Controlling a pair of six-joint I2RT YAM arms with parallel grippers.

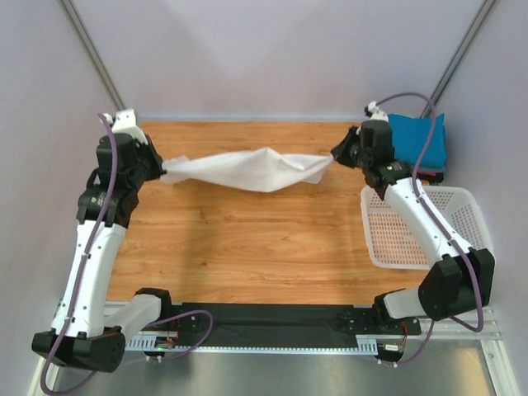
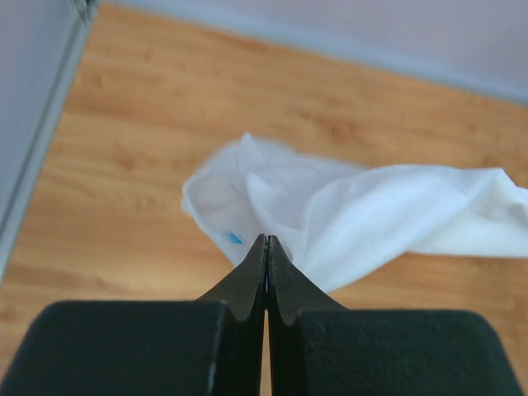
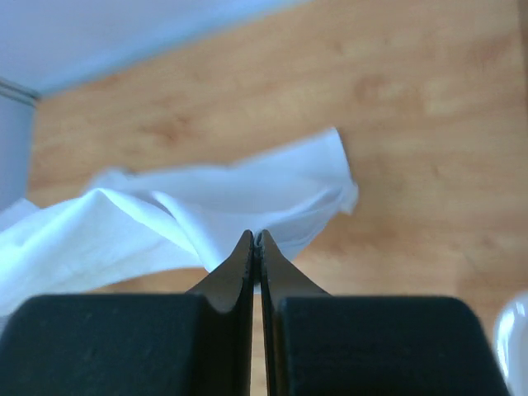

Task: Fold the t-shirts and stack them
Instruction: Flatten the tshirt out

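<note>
A white t-shirt (image 1: pixel 247 169) hangs stretched in a crumpled band between my two grippers, above the far half of the wooden table. My left gripper (image 1: pixel 163 172) is shut on its left end; the left wrist view shows the cloth (image 2: pixel 346 214) bunched at the closed tips of that gripper (image 2: pixel 266 239). My right gripper (image 1: pixel 333 157) is shut on the right end, with cloth (image 3: pixel 206 206) pinched between its tips (image 3: pixel 256 238). A folded teal blue t-shirt (image 1: pixel 417 140) lies at the far right on top of a dark one (image 1: pixel 437 173) whose edge just shows.
A white plastic mesh basket (image 1: pixel 412 235) stands at the table's right edge, beside my right arm. Pale walls close in the back and sides. A black strip (image 1: pixel 272 326) runs along the near edge between the arm bases.
</note>
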